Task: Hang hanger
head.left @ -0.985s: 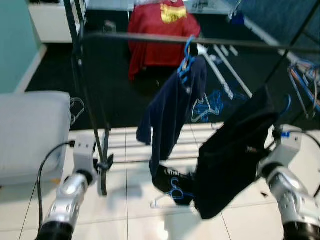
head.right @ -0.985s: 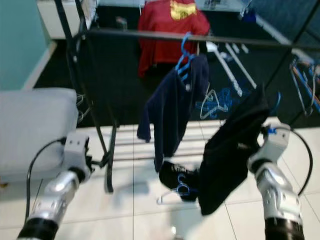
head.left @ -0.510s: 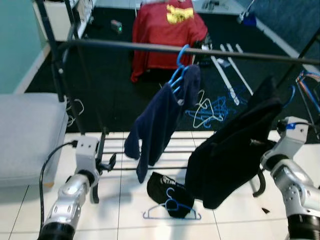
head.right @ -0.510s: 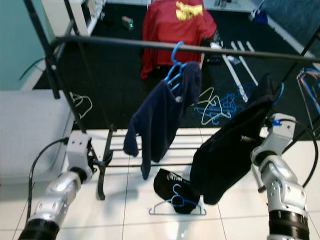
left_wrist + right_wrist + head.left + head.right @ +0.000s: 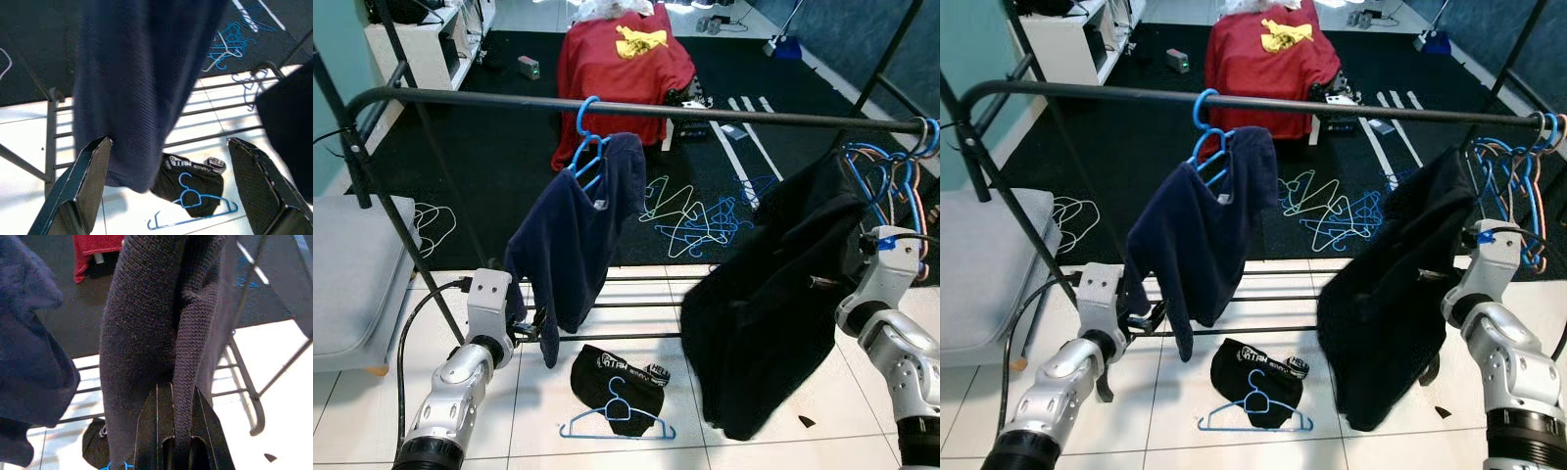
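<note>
A black rail (image 5: 724,110) spans the clothes rack. A navy garment (image 5: 573,240) hangs from it on a blue hanger (image 5: 587,132). My right gripper (image 5: 177,387) is shut on a black knit garment (image 5: 769,313), held up below the right part of the rail; whether a hanger is inside it is hidden. My left gripper (image 5: 168,141) is open and low by the navy garment's hem, holding nothing. Another blue hanger (image 5: 615,419) lies on the tiles with a small black garment (image 5: 612,372).
Several blue and pale hangers (image 5: 901,171) bunch at the rail's right end. Loose hangers (image 5: 695,208) litter the dark carpet behind the rack. A red garment (image 5: 617,64) drapes over something at the back. A grey cushion (image 5: 352,279) is at my left.
The whole view has shifted as the camera moved, so the rack now sits further left and more of its right end shows. My right gripper has stayed shut on the black garment.
</note>
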Controlling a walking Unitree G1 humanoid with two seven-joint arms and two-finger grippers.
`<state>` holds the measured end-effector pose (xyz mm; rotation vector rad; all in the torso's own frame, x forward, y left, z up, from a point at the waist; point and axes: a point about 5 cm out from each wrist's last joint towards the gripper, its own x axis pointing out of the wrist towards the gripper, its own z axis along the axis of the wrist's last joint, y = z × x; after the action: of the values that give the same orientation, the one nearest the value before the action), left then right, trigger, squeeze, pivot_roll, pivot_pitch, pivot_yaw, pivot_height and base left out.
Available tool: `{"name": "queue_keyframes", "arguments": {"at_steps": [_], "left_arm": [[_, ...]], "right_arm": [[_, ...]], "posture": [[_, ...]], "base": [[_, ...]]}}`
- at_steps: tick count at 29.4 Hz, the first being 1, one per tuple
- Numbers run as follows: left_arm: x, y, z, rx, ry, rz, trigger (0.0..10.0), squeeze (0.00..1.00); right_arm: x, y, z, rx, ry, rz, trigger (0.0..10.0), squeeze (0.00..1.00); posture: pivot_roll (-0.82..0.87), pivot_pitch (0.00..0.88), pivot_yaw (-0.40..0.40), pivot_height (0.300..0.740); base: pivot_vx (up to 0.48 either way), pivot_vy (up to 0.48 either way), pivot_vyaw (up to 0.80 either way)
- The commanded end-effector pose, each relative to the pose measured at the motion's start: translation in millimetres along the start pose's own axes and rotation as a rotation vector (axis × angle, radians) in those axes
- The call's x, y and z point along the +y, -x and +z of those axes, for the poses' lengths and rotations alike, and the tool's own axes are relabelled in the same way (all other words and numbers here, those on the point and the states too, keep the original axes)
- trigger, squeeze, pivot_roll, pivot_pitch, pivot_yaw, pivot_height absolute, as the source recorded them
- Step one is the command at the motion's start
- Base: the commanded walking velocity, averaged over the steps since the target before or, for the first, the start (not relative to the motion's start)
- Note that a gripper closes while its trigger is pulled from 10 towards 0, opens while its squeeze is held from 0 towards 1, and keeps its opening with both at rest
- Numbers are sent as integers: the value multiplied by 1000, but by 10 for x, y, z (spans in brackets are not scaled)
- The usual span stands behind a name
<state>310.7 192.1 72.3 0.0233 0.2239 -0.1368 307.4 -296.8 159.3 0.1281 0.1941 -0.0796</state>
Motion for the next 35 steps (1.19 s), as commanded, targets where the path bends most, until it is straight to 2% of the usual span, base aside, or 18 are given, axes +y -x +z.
{"name": "queue_keyframes", "arguments": {"at_steps": [1, 8, 13, 21, 24, 25, 27, 28, 31, 35], "left_arm": [[23, 26, -49, 22, 0, 14, 10000, 0], [37, 21, -40, 19, 13, 28, 10000, 0], [45, 22, -48, 18, 22, 37, 10000, 0], [50, 31, -75, 28, 22, 41, 10000, 0], [53, 31, -77, 29, 20, 42, 10000, 0], [55, 31, -78, 30, 18, 43, 10000, 0], [56, 31, -78, 31, 17, 43, 10000, 0], [55, 30, -81, 33, 13, 42, 10000, 0], [50, 30, -84, 34, 11, 40, 10000, 0], [35, 30, -83, 32, 8, 34, 10000, 0]], "right_arm": [[98, -6, 204, -69, 36, 45, 10000, 0], [185, -9, 251, -69, 65, 92, 10000, 0], [249, -2, 350, -99, 88, 137, 10000, 0], [259, -3, 370, -80, 102, 143, 10000, 0], [289, -6, 336, -39, 123, 160, 10000, 0], [296, -14, 269, 21, 157, 156, 10000, 0], [252, -30, 223, 61, 155, 116, 10000, 0], [154, -55, 156, 124, 137, 37, 10000, 0], [98, -66, 127, 149, 127, 1, 10000, 0], [83, -80, 142, 140, 134, 16, 10000, 0]], "posture": [[48, 167, -71, 740], [45, 168, -72, 740], [44, 169, -75, 740], [42, 171, -75, 740], [41, 171, -74, 740], [41, 171, -74, 740], [44, 170, -74, 740], [46, 168, -73, 740], [47, 167, -72, 740], [46, 165, -70, 740]], "base": [[480, 0, 0], [461, 0, 0], [0, 0, 0], [0, 0, 0], [0, 0, 0], [0, 0, 0], [0, 0, 0], [0, 0, 0], [0, 0, 0], [0, 0, 0]]}}
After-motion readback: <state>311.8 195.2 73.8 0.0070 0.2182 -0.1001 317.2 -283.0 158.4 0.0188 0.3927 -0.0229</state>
